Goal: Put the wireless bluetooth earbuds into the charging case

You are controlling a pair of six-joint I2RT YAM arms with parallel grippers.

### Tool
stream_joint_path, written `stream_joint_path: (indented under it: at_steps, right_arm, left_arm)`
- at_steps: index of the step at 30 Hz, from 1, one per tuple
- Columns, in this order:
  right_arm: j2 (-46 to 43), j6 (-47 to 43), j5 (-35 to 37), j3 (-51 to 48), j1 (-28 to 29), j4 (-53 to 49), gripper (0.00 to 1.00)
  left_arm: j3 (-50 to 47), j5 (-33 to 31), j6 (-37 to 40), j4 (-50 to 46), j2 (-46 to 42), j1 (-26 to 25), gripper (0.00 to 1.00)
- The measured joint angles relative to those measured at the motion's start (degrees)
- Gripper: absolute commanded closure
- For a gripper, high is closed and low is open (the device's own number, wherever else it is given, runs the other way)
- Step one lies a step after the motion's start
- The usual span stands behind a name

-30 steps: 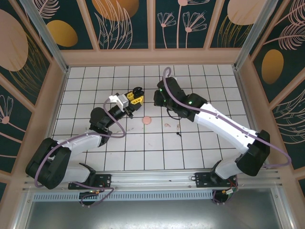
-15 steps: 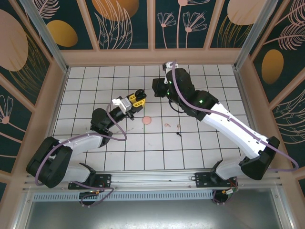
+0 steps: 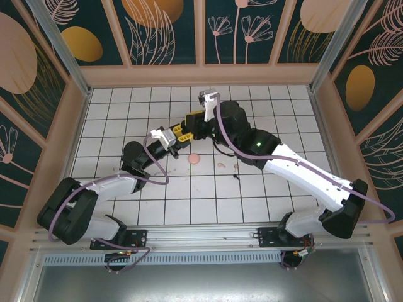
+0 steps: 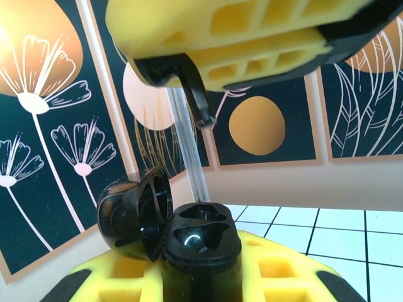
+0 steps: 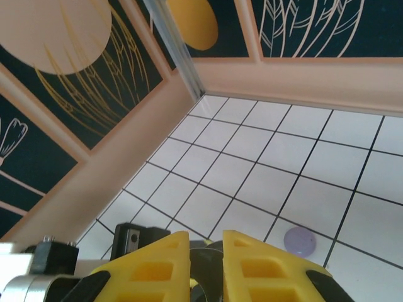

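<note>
My left gripper is shut on a black charging case. The case stands upright between the yellow fingers, its lid swung open to the left and two empty wells facing up. My right gripper hangs just above it, shut on a black earbud whose stem points down over the case. In the right wrist view the same earbud is a dark sliver in the narrow gap of the right gripper. Two pale pink earbuds and a dark one lie on the tiles.
A round pink case lies on the white tiled table, just below the two grippers. The same case looks lilac in the right wrist view. Peach walls rim the table.
The right gripper has swung left with the black earbud until it hangs over the left gripper's case. The left gripper has shifted slightly right with the case.
</note>
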Motion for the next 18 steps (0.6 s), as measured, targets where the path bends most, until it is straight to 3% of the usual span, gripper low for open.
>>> stream_joint_path:
  at_steps: [18]
  right_arm:
    - [-1.49, -0.35, 0.02, -5.05, 0.31, 2.1, 0.85]
  left_arm:
    - [0.59, 1.44, -1.7, 0.55, 0.15, 0.0, 1.0]
